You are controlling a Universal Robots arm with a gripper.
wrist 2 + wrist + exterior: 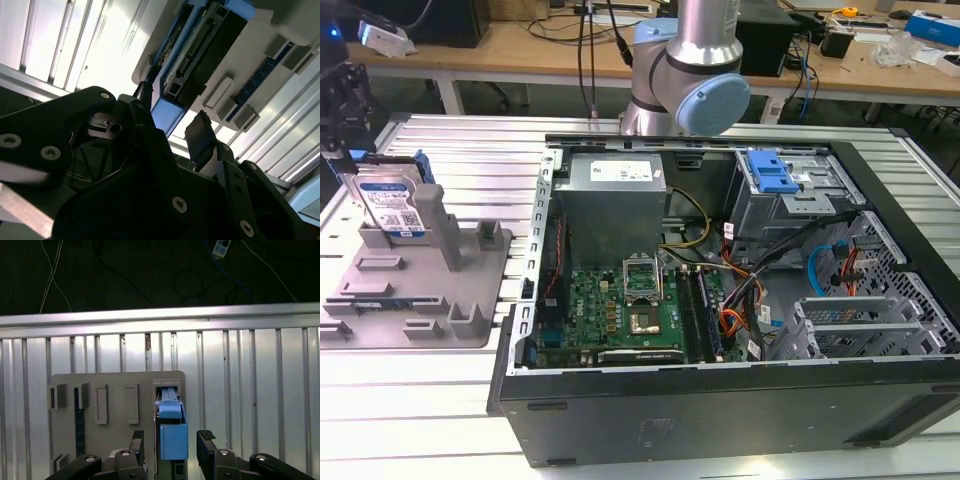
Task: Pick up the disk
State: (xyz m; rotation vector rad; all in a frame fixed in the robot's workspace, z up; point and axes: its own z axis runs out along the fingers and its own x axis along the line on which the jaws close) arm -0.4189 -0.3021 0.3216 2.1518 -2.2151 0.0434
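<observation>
The disk (392,205) is standing upright in the grey fixture (470,270) at the middle left of the exterior view. The gripper (171,437) is hanging just over it. In the first wrist view its fingers (206,439) are standing apart, one on each side of the blue rail, seemingly not touching it. The step in hand seems to be lining up for the grasp, and closing is calling for both pads level on the rails.

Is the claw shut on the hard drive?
No, in the first wrist view the claw fingers stand clear of the hard drive.
</observation>
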